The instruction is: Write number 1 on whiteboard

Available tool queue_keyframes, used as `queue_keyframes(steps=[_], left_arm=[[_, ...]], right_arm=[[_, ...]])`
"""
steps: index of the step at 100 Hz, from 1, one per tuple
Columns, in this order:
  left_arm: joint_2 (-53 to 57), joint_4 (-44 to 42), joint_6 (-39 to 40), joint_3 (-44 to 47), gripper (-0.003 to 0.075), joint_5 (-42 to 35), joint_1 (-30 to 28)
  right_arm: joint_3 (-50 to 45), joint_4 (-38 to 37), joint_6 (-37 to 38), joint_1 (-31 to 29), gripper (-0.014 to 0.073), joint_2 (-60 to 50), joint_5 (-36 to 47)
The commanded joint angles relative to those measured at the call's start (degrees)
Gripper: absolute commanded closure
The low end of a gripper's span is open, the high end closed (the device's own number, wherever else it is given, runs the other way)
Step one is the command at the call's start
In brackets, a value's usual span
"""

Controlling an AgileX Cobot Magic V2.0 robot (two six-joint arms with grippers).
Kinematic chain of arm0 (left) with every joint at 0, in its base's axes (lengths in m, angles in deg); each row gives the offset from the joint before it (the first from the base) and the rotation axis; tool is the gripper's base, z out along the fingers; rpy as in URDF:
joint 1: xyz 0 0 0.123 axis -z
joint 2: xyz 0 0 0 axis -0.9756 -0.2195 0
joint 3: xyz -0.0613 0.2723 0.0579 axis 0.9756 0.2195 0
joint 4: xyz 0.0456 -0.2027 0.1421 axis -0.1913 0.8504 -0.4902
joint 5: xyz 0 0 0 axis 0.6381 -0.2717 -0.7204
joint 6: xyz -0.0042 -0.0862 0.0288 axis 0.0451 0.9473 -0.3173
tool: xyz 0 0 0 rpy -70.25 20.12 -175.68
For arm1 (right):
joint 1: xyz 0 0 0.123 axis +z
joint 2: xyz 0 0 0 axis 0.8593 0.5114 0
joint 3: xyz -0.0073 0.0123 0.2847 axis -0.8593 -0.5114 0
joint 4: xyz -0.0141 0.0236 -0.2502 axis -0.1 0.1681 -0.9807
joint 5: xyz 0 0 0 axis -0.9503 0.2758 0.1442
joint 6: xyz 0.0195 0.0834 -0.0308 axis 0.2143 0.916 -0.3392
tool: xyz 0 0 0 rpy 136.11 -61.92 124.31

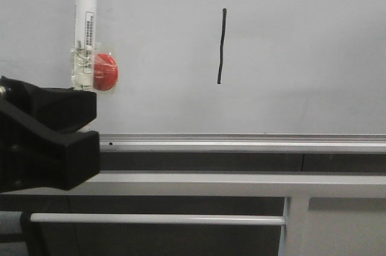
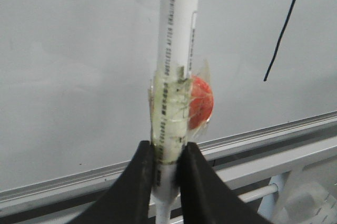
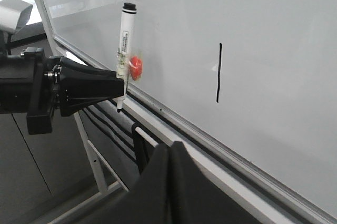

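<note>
The whiteboard [image 1: 301, 57] fills the background, and on it is the number 1 [image 1: 221, 45], a thin black upright stroke, also in the wrist views [image 2: 280, 37] [image 3: 219, 74]. My left gripper [image 1: 83, 91] [image 2: 168, 149] [image 3: 120, 84] is shut on a white marker pen [image 1: 84, 27] [image 2: 176, 50] [image 3: 125, 39]. The pen stands upright in front of the board, well left of the stroke. A red disc [image 1: 105, 71] [image 2: 201, 103] is taped to its barrel. My right gripper [image 3: 169, 146] is shut with nothing in it, low and away from the board.
The board's silver tray rail [image 1: 241, 143] runs along its lower edge. Below it are grey metal bars [image 1: 157, 219] of the stand, with an upright post [image 1: 292, 226] at the right.
</note>
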Motion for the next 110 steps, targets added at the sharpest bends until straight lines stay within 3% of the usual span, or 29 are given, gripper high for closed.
queue_keyframes(steps=[1, 70, 110], left_arm=[[0.79, 0.01, -0.20, -1.04, 0.0741, -14.11, 0.24], [0.20, -0.54, -0.22, -2.93, 0.0741, -14.11, -7.19], [-3.03, -0.03, -0.22, -5.22, 0.0741, -14.11, -7.17]], right_arm=[[1.50, -0.05, -0.59, -0.23, 0.0657, 0.35, 1.68], [1.50, -0.05, -0.59, -0.23, 0.0657, 0.35, 1.68], [1.50, 0.06, -0.59, -0.23, 0.0657, 0.35, 1.68]])
